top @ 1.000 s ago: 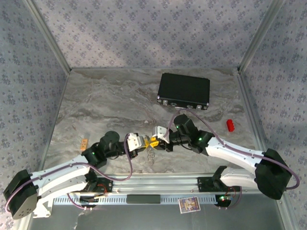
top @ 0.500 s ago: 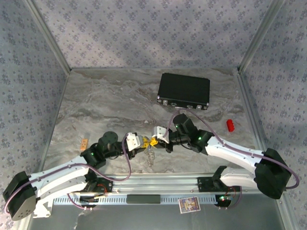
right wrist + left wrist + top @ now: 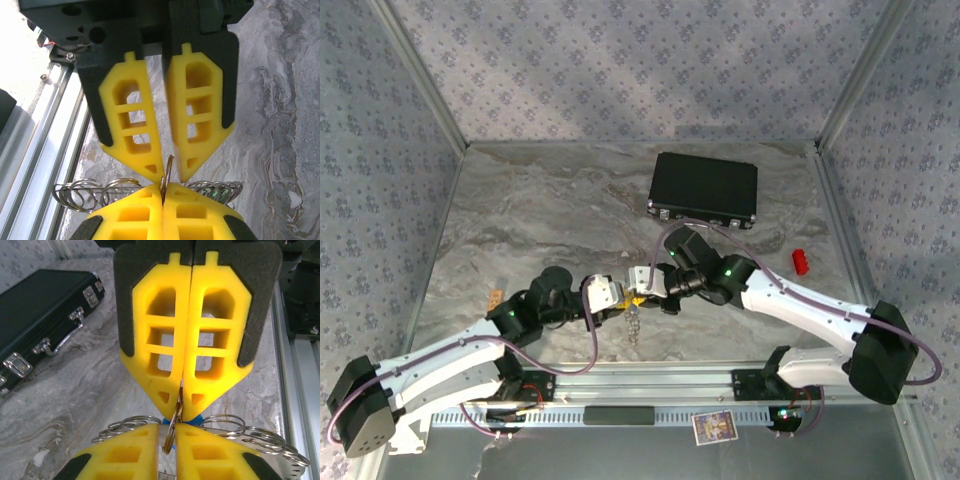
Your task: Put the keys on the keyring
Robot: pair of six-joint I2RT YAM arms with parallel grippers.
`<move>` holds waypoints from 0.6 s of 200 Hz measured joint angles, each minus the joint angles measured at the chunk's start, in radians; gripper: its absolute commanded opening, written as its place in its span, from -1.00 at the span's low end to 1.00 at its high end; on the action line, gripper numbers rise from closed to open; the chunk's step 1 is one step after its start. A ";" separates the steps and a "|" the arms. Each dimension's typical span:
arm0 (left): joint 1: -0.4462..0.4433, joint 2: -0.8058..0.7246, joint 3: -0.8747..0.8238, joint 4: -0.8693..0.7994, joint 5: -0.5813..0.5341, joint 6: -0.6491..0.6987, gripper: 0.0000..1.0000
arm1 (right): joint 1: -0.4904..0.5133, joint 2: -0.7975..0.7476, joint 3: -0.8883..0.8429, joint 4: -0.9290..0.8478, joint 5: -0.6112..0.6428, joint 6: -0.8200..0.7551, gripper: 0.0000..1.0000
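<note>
Your right pincer (image 3: 180, 407) is shut tight on a thin loop of the keyring (image 3: 634, 326), seen edge-on between its tips. The rest of the ring's coils dangle below, off the worktop (image 3: 540, 220), at the near middle where the two arms meet. Your left pincer (image 3: 170, 175) is narrow, its tips a slit apart around that same loop, and they do not look to be pinching it. Judge the load as hanging from the right side alone. A blue key (image 3: 195, 418) shows just under the right tips, tucked between the two pincers. A green glint (image 3: 216, 193) among the coils may be the other key, though you cannot be sure. The main risk is a drop: if the right grip slackens before the left one bites, the whole ring would fall to the worktop. The four tips are nearly touching, so a small sideways push could knock them together, twist the loop out of the grip or flick the blue key off. The hanging coils could also swing and snag a finger.
</note>
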 measured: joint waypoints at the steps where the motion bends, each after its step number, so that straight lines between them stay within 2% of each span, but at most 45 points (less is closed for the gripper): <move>1: 0.000 0.000 0.001 0.000 0.000 -0.001 -0.88 | 0.000 0.001 0.002 -0.001 0.001 -0.002 -1.00; 12: 0.000 0.003 0.006 -0.012 0.003 0.002 -1.00 | 0.003 0.006 0.010 -0.016 0.009 -0.012 -1.00; 25: 0.000 0.002 0.008 -0.021 0.011 0.008 -1.00 | 0.003 0.006 0.010 -0.018 0.011 -0.012 -0.55; 42: 0.000 0.002 0.008 -0.021 0.013 0.012 -1.00 | -0.005 -0.008 -0.011 0.018 -0.006 0.011 -0.30; 81: 0.000 -0.026 -0.022 0.042 0.011 -0.014 -1.00 | -0.063 -0.124 -0.159 0.162 -0.037 0.147 -0.26; 120: 0.000 -0.029 -0.054 0.097 0.009 -0.037 -1.00 | -0.059 -0.156 -0.236 0.261 -0.034 0.253 -0.30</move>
